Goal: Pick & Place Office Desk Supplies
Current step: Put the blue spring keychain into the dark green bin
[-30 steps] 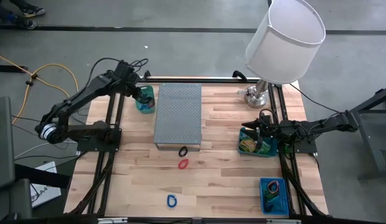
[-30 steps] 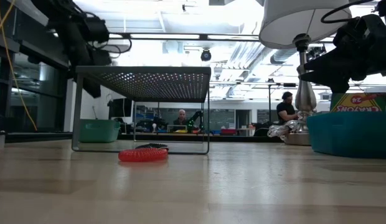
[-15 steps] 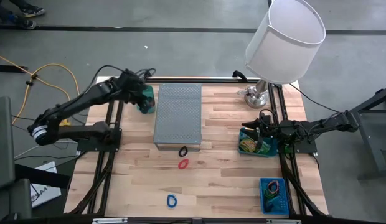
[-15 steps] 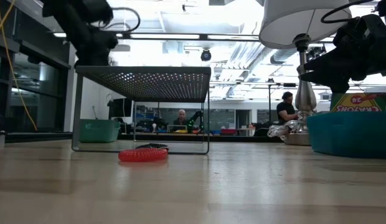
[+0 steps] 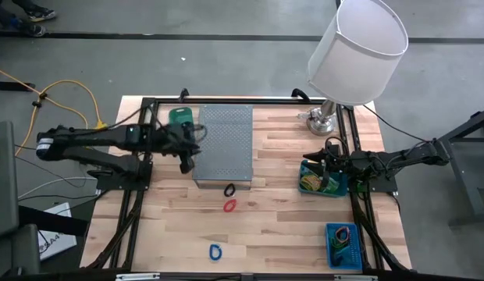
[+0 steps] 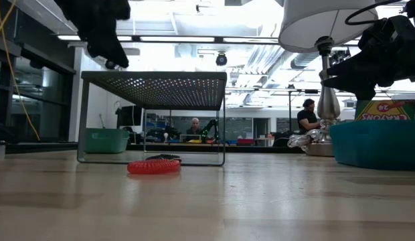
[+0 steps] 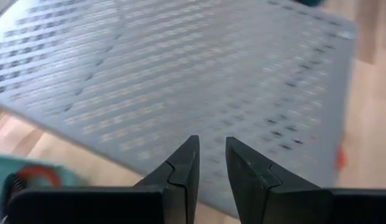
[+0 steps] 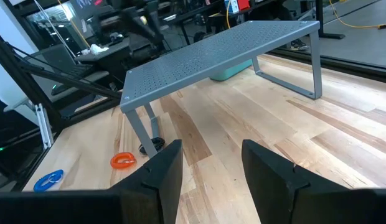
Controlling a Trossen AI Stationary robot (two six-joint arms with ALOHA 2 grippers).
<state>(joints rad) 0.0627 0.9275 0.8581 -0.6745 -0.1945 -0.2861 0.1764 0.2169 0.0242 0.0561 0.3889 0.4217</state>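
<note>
Over the grey perforated stand point(image 5: 222, 145), at its left edge, the left hand point(image 5: 186, 154) is held narrowly parted and empty; the right hand point(image 5: 329, 164), spread wider, is kept over the teal bin point(image 5: 321, 187) beyond the stand's right side.

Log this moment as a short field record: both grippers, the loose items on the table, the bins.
left gripper: empty, fingers a narrow gap apart, over the left edge of the grey perforated shelf
right gripper: open, empty, over the teal bin at the right edge
black clip: on the table at the shelf's front edge
red clip: just in front of the black clip
blue clip: near the table's front edge
blue bin: front right corner, holds small items
lamp: back right
</note>
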